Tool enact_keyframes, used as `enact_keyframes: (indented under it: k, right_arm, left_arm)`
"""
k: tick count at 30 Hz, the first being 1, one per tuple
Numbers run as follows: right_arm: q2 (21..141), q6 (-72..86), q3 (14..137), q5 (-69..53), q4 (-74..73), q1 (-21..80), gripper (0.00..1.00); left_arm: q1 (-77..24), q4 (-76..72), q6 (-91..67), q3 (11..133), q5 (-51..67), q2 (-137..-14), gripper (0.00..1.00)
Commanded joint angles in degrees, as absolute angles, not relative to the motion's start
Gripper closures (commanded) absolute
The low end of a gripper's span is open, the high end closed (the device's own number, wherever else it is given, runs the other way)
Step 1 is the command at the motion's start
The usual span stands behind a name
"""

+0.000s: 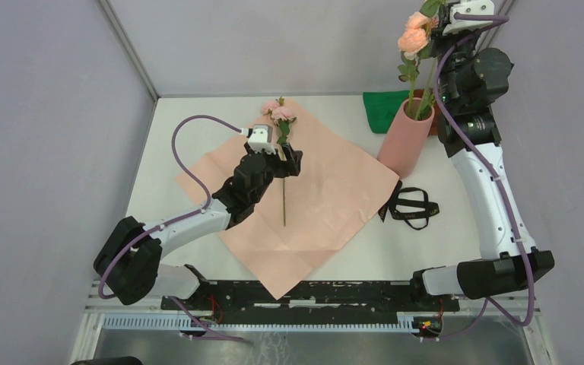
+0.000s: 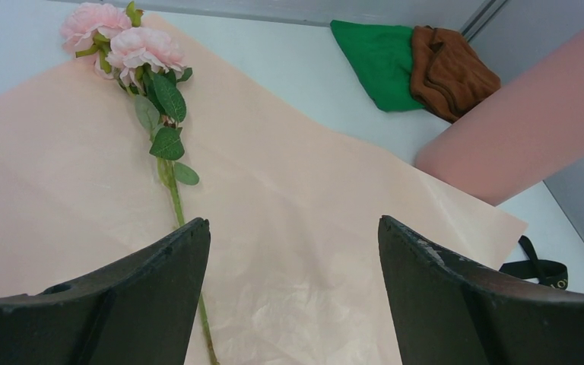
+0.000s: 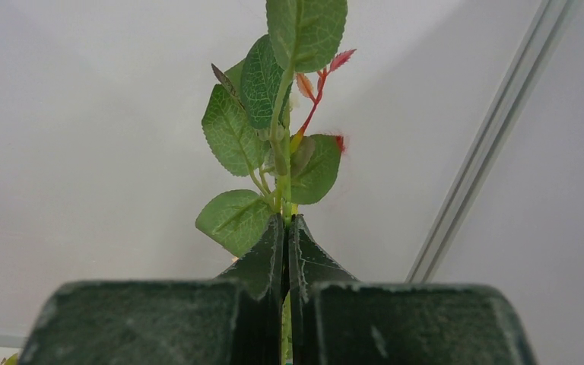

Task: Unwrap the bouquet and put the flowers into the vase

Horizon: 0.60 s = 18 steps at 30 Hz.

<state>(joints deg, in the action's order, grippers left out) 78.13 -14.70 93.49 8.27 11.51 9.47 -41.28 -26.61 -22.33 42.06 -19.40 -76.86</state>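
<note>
The bouquet's pink wrapping paper (image 1: 327, 198) lies spread flat on the table. One of the flowers (image 1: 278, 112) lies on it, pink blooms far, its thin stem (image 2: 173, 190) pointing near. My left gripper (image 1: 285, 161) hovers open well above that stem, which runs under the left finger (image 2: 144, 289) in the left wrist view, with bare paper between the jaws (image 2: 293, 228). The salmon-pink vase (image 1: 406, 138) stands at the paper's right corner with a peach bloom (image 1: 414, 36) above it. High over the vase, my right gripper (image 1: 442, 29) is shut on a leafy green stem (image 3: 283, 175).
A black ribbon (image 1: 414, 207) lies on the table just near of the vase. A green cloth (image 1: 384, 110) and a brown bundle (image 2: 450, 70) sit behind the vase by the back wall. Grey walls close the table in on the left, back and right.
</note>
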Motion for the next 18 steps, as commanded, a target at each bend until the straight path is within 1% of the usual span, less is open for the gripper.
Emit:
enact_keyframes:
  k: [1,9,14,18]
  right_arm:
    - [80.0,-14.4,97.3,7.7,4.4,9.0,1.0]
    - [80.0,-14.2,97.1,7.5,4.6,8.6,1.0]
    - [80.8,-14.2,100.4,6.7,3.0,8.4,1.0]
    - [80.6,-14.2,99.4,6.9,3.2,8.3,1.0]
  left_arm:
    - [-41.4,-27.7,-24.0,44.6,-19.8,-77.9,0.14]
    - [-41.5,-27.3,-24.0,44.7,-20.3,-77.7,0.14]
    - [-41.5,-27.0,-24.1,44.8,-20.4,-77.6,0.14]
    - [-41.5,-27.0,-24.6,44.2,-20.5,-77.5,0.14]
